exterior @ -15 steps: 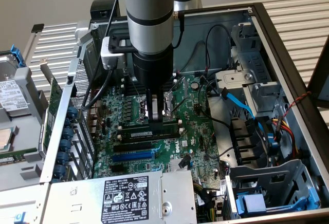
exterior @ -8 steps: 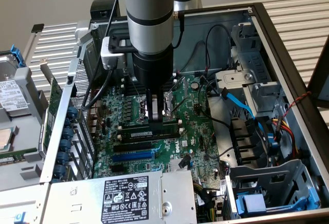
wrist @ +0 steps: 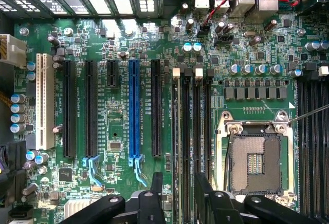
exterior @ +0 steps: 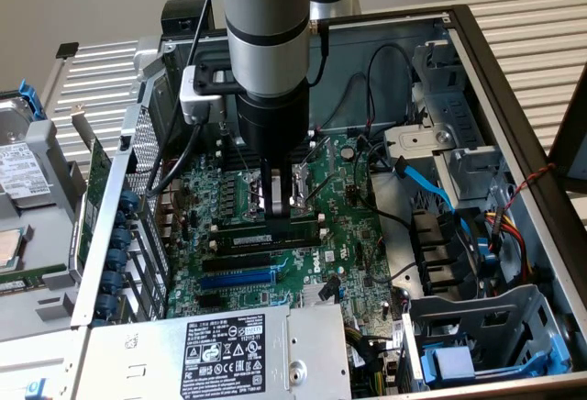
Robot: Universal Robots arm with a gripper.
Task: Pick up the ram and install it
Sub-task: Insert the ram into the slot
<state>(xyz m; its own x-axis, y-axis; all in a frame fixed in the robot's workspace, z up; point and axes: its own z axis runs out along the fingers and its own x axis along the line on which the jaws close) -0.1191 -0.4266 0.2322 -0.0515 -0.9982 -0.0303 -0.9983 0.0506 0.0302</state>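
Note:
My gripper (exterior: 282,216) hangs straight down over the green motherboard (exterior: 353,226) inside the open computer case. Its two black fingers stand apart, one on each side of the ram (exterior: 275,235). The ram is a long thin stick with dark chips, standing on edge in one of the memory slots beside the CPU socket (exterior: 249,189). In the wrist view the gripper (wrist: 180,188) straddles the same slot, where the ram (wrist: 178,131) shows edge-on as a thin line. The fingers (wrist: 157,183) are open and not pressed on it.
The empty CPU socket (wrist: 254,157) lies beside the memory slots, with black and blue expansion slots (wrist: 133,111) on the other side. A power supply (exterior: 229,350) sits at the near edge. Cables and a drive cage (exterior: 477,327) crowd the exterior view's right.

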